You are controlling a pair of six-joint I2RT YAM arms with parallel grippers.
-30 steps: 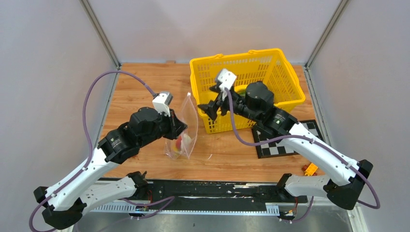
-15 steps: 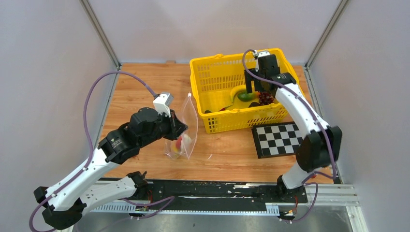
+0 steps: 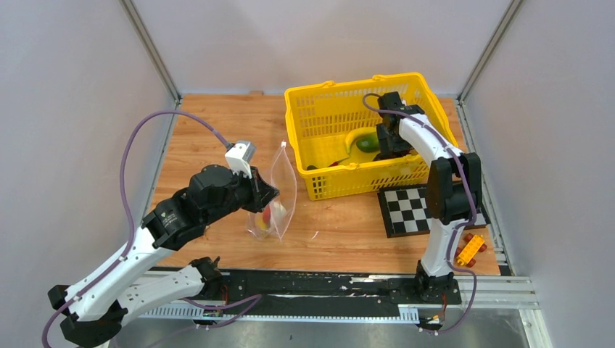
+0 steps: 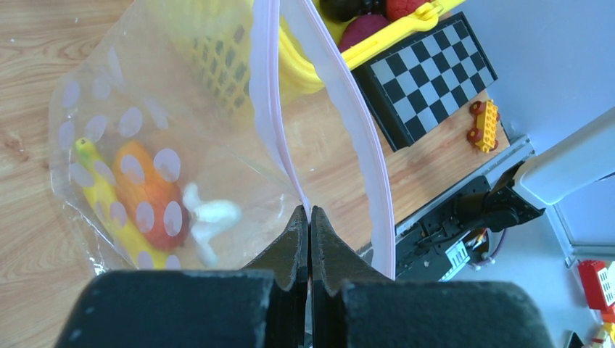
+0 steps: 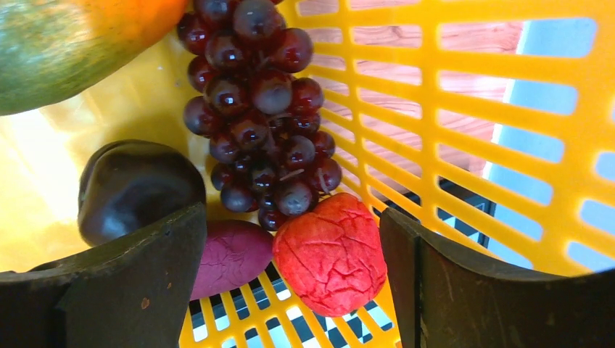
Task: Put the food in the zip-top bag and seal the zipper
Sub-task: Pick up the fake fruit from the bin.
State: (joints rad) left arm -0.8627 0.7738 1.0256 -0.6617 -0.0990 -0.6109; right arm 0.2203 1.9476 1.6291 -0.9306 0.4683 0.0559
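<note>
I have the left gripper (image 4: 310,217) pinched tight on the zipper (image 4: 267,87) of the zip-top bag (image 3: 280,190); the bag stands upright mid-table (image 3: 210,130), mouth gaping, just left of the yellow basket (image 3: 319,101); a banana (image 4: 101,196) and an orange-red fruit (image 4: 141,192) lie inside it. My right gripper (image 5: 290,268) is down in the basket's right half by its near wall, fingers spread wide, holding nothing; grapes (image 5: 261,109), a red fruit (image 5: 330,254) and a dark purple piece (image 5: 134,185) sit under it.
</note>
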